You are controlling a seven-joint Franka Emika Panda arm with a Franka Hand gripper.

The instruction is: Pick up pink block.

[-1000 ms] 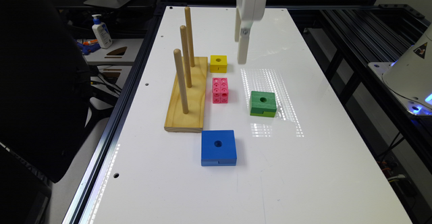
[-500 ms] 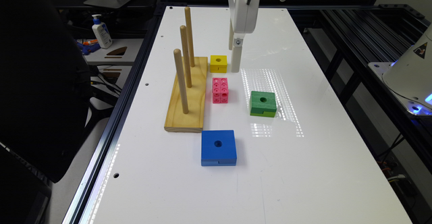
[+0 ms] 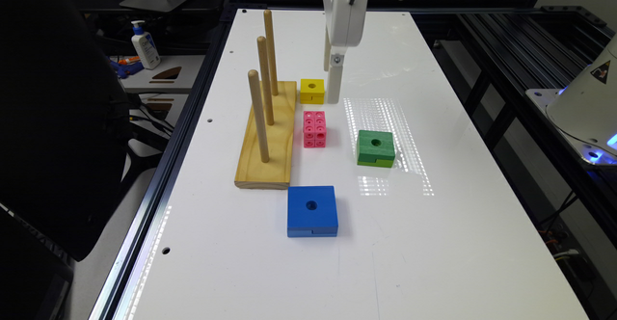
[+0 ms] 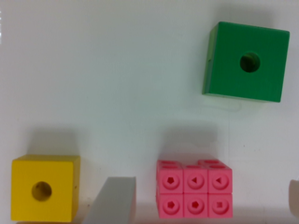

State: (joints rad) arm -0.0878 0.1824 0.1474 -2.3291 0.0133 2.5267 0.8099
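Jaws: spread wide in the wrist view, one grey fingertip (image 4: 111,198) seen between the yellow and pink blocks, the other just clipped at the far edge past the pink one. Nothing is gripped.

Gripper (image 3: 333,91): seen in the exterior view as a white part hanging down from the top centre of the frame, its tip well above the table and just beside the yellow block on the exterior view's right.

Pink block (image 3: 315,128): found at the middle of the exterior frame, flat on the table, made of little joined cubes with round holes. It's touched by nothing and sits between the two fingertips in the wrist view (image 4: 194,194).

Yellow block (image 3: 312,90): parked just above the pink one in the frame, single hole on top, next to the wooden base.

Green block (image 3: 375,148): set right of centre, apart from the pink one.

Blue block (image 3: 312,210): placed lower centre, near the base's front end.

Peg base (image 3: 274,144): laid left of centre, three upright dowels on it.

Table (image 3: 434,243): white, glossy, light reflections spotted near the green block.
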